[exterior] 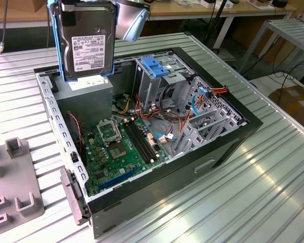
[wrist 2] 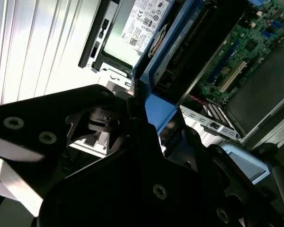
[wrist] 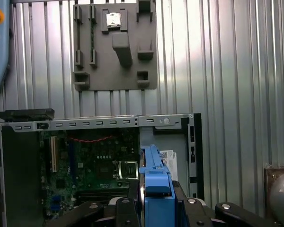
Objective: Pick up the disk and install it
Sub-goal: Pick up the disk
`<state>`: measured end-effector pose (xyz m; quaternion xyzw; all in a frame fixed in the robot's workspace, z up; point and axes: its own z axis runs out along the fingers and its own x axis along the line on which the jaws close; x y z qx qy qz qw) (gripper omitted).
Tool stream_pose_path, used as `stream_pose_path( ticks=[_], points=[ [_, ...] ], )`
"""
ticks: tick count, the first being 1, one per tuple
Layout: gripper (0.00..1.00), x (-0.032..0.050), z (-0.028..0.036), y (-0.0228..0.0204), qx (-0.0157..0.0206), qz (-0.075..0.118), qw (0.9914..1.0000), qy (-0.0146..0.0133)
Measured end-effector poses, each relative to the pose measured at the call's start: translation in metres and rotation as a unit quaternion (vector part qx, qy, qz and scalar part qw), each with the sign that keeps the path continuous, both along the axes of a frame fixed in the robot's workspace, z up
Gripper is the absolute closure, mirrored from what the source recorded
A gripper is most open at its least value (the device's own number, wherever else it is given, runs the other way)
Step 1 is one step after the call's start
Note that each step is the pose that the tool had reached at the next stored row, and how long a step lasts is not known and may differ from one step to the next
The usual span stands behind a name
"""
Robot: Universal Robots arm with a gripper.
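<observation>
The disk [exterior: 86, 43], a grey hard drive with a white label in a bright blue carrier rail, hangs upright in the air above the open computer case [exterior: 228, 147], over its rear corner on the exterior view's left. My gripper [exterior: 85, 6] is shut on the disk's top edge. In the first wrist view the blue carrier edge [wrist: 154, 172] stands between my black fingers [wrist: 128, 208], with the case interior below it. The second wrist view shows the disk's blue rail [wrist 2: 158, 111] running out from my gripper [wrist 2: 142, 118] toward the case.
Inside the case lie a green motherboard [exterior: 116, 147], a grey power-supply box [exterior: 86, 93], a metal drive cage topped by a blue bracket [exterior: 157, 66] and loose cables [exterior: 207, 93]. A grey fixture plate [exterior: 12, 182] sits on the ribbed metal table [exterior: 253, 202] beside the case.
</observation>
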<state>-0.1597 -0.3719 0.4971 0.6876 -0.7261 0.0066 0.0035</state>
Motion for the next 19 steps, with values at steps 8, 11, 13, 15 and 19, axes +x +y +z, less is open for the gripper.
stream_pose_path(
  ticks=[8,11,13,15,19],
  points=[
    [0.63,0.0101,-0.0017,-0.0099,-0.0009,0.0,1.0,0.0001],
    [0.63,0.0125,-0.0023,-0.0149,-0.0019,0.0,1.0,0.0001],
    [0.63,0.0167,-0.003,-0.0175,-0.0027,0.0,1.0,0.0001],
    [0.63,0.0243,-0.004,-0.019,-0.0037,0.0,0.99999,0.0],
    [0.63,0.0421,-0.0067,-0.0216,-0.0055,0.0,0.99998,0.0001]
  ],
)
